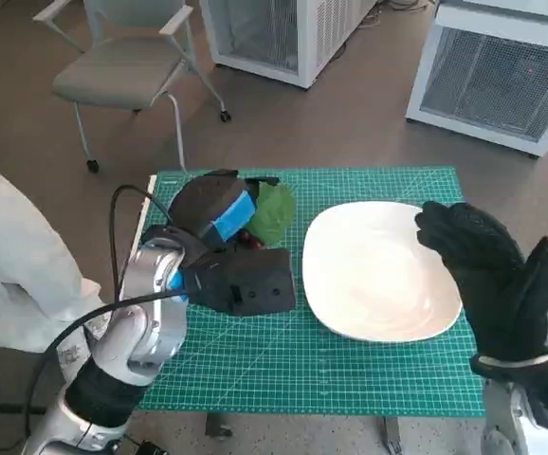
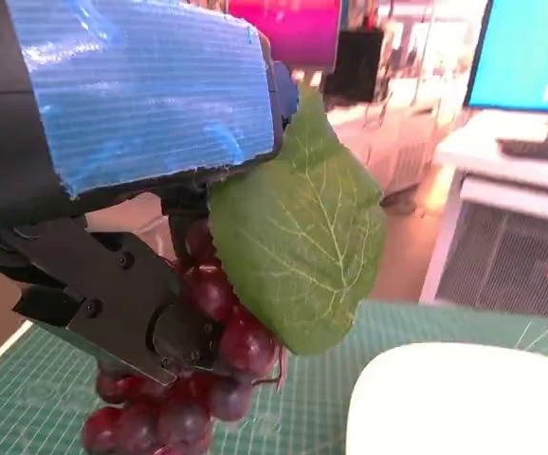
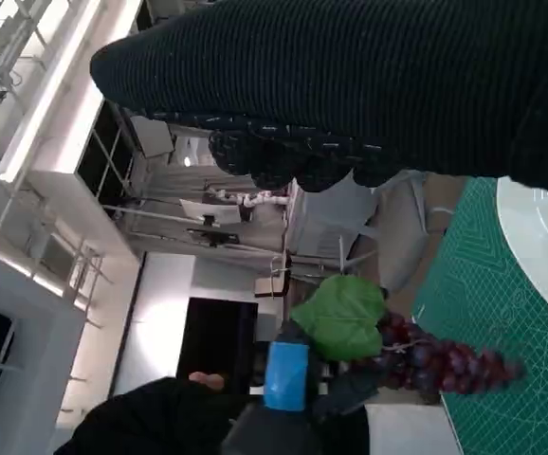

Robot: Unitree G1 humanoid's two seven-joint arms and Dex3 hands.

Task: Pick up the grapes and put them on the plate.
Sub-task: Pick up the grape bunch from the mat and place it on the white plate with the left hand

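Under the blue-taped left hand (image 1: 219, 220) hangs the bunch of red grapes (image 2: 184, 379) (green leaf (image 2: 302, 256) attached), gripped by its black fingers (image 2: 113, 294) above the green cutting mat (image 1: 350, 365). Beside it lies the white plate (image 1: 374, 275); the gloved right hand (image 1: 497, 275) hovers at the plate's right edge, empty, fingers apart.

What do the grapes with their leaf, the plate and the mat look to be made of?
Grapes: glossy dark red, probably plastic; uniform shine. Leaf: matte green, pale veins, likely fabric or plastic. Plate: smooth white, ceramic or melamine, cannot tell which. Mat: matte green, printed grid, looks like a vinyl cutting mat.
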